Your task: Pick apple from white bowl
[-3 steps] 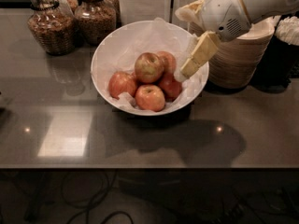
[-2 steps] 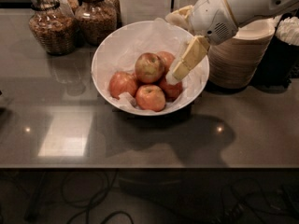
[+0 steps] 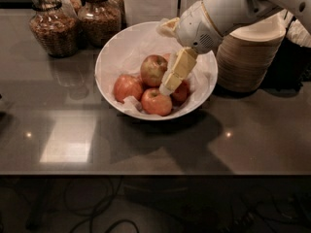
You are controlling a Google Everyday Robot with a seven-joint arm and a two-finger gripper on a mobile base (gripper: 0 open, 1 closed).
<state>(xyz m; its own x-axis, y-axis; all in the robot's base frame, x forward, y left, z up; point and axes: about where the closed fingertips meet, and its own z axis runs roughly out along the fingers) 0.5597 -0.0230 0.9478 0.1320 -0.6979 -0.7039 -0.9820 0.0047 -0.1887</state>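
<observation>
Nothing picked yet, we reckon: the apple (image 3: 152, 70) sits on the redder apples (image 3: 127, 87) in the white bowl (image 3: 116, 52), just left of our gripper (image 3: 167, 84), which hangs inside the bowl. It's open. Grab and lift are still to do.

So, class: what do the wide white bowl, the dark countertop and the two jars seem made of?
The wide white bowl: ceramic or plastic, smooth rim. The dark countertop: polished stone or laminate, mirroring lights. The jars: clear glass, contents showing through. The cream gripper hangs over the bowl, beside the mottled apple.
</observation>
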